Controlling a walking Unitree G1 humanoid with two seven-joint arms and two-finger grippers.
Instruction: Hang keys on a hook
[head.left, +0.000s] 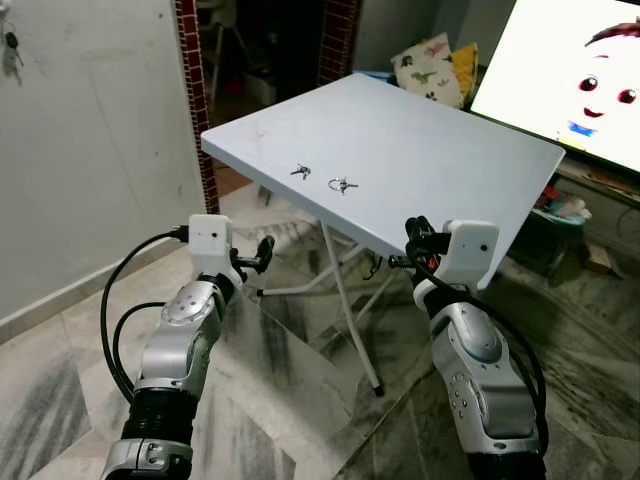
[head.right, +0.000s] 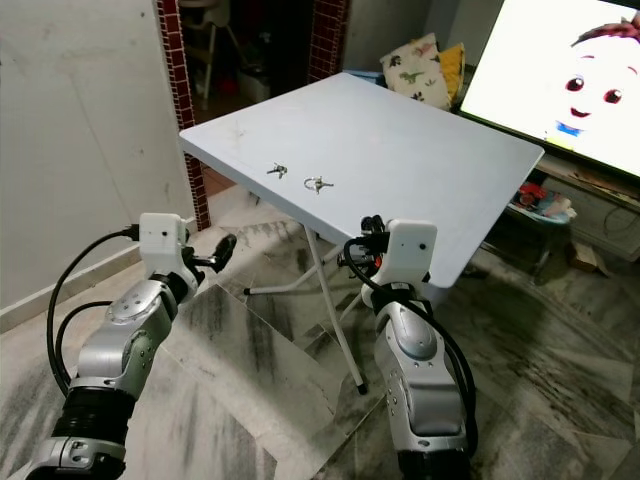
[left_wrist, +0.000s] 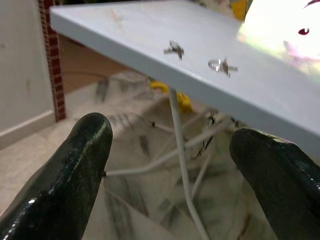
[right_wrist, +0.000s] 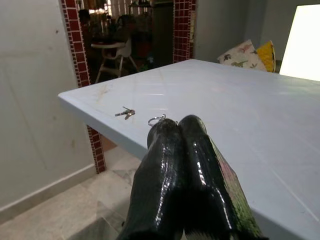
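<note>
Right now we stand before the white folding table, both arms raised at its near edge and nothing in either hand. Two small sets of keys lie on the near-left part of the top: the left keys and, just beside them to the right, the ringed keys, apart from each other and flat on the surface. Our left gripper hangs a little above table height, to the left of the table edge with its fingers spread wide apart, which we judge is a ready pose for reaching over to the keys. Our right gripper sits above the near edge with its two fingers pressed together, empty. Far left on the wall another bunch of keys hangs, probably marking where the hook is. We take it the pick-up has not yet begun, and the left arm is nearer to both keys and wall
</note>
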